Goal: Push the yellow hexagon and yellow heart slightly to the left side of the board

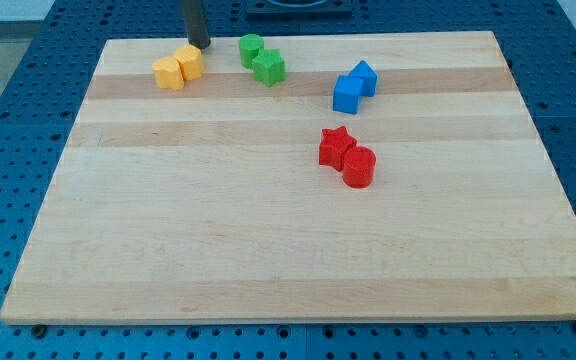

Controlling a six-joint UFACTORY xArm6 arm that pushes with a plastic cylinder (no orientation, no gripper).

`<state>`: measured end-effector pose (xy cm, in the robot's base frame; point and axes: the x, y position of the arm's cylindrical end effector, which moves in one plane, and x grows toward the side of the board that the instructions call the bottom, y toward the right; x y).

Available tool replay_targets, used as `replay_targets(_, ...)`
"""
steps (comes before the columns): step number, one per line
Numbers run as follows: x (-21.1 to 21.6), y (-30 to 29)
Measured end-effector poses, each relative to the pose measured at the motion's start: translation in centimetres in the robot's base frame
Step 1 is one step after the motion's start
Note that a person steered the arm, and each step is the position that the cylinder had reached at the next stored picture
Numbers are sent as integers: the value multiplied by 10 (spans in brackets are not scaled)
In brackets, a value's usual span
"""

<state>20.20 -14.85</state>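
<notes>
Two yellow blocks touch each other near the board's top left. The left one (pixel 168 73) looks like the heart. The right one (pixel 190 62) looks like the hexagon. My tip (pixel 198 46) is at the board's top edge, just above and to the right of the yellow hexagon, apart from it by a small gap. The rod rises out of the view's top.
Two green blocks (pixel 262 59) sit right of the yellow pair. Two blue blocks (pixel 354 87) lie further right. A red star (pixel 336 147) and a red cylinder (pixel 358 167) touch near the middle. The wooden board (pixel 288 250) lies on a blue perforated table.
</notes>
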Motion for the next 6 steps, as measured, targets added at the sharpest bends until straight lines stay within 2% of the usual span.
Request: replay_targets(6,65,-14)
